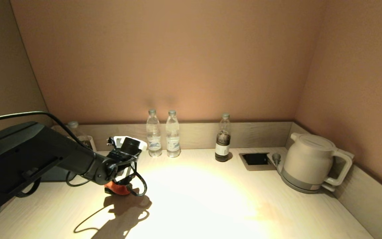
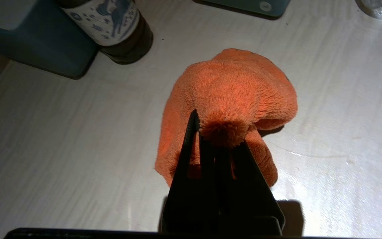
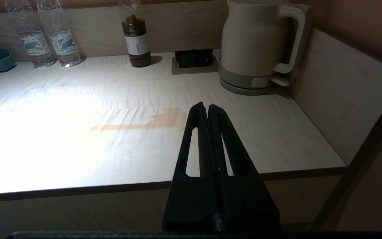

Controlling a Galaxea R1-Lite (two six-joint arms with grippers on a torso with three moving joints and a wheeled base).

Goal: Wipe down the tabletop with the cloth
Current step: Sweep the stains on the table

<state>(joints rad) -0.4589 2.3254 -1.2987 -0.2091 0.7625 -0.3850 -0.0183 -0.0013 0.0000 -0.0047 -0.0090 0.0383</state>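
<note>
Black, tapered jaws of the left gripper (image 2: 221, 137) are pinched on a raised tuft of the fluffy orange terry cloth (image 2: 230, 96), which sits at and just beyond their tips, its lower folds slumped onto the pale wood-grain desk (image 2: 61, 139). Beyond the cloth stand a dark bottle with a printed label (image 2: 111, 26) and a teal box (image 2: 35, 43).

My judgement is that the coming wipe turns on one relation: a faint brownish smear (image 3: 144, 123) lies on the desk well apart from the cloth, out to the robot's right past the bright patch, directly beyond the tips of the right gripper (image 3: 207, 108). That gripper is nearer the smear, but it hangs off the desk's front edge, jaws pressed together on nothing.

Soft, limp pile should drag flat behind the left jaws rather than roll.
</note>
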